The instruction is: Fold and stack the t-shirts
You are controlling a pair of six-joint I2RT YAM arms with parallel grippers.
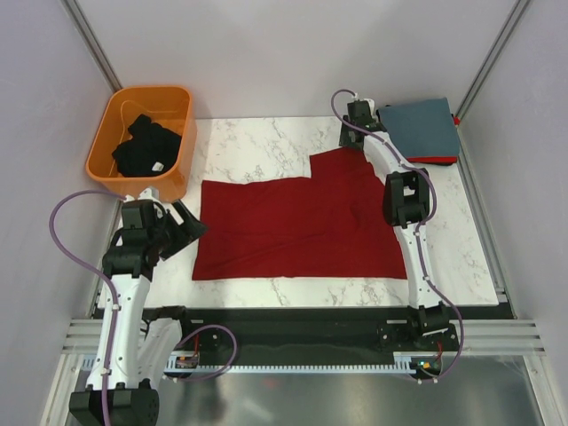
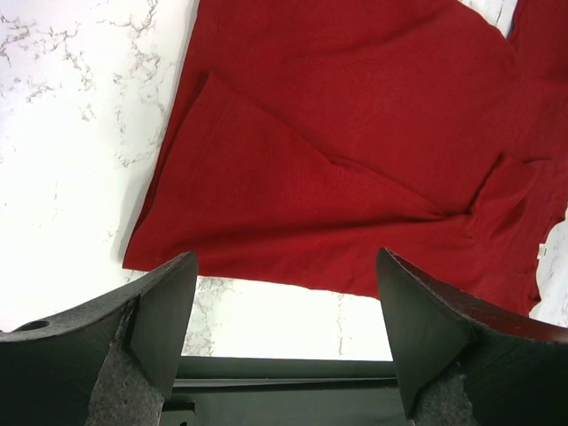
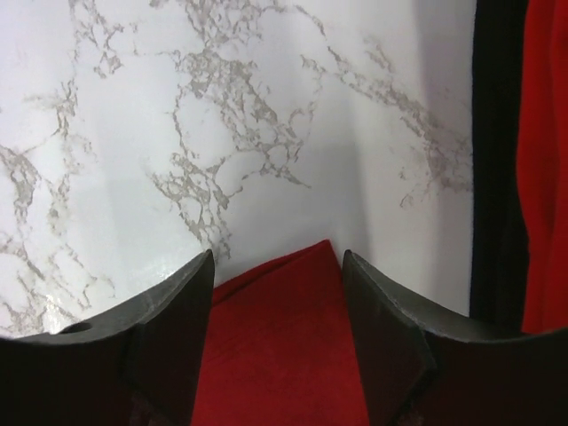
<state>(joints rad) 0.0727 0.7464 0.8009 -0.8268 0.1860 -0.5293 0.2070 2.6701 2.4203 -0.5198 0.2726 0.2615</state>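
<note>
Marble table [image 1: 257,146]: the dark red shirt [image 1: 302,231] lies across its middle, already folded in half lengthwise, with several creases showing in the left wrist view. The orange basket [image 1: 151,90] at the far left holds the black shirt [image 1: 146,149], bunched up. At the far right, the grey-blue folded shirt [image 1: 422,129] sits on top of a red folded one [image 1: 435,161]. Step in hand, by my reading: taking hold of the dark red shirt for its next fold. Left gripper [image 1: 191,222] is near the shirt's left edge, jaws wide apart, holding nothing. Right gripper [image 3: 277,256] has its jaws apart around the shirt's far right corner [image 3: 306,266], not clamped on it. Next move calls for pinching that corner, a matching grasp on the left, then lifting together. Small white tag [image 2: 541,251] at the collar.
</note>
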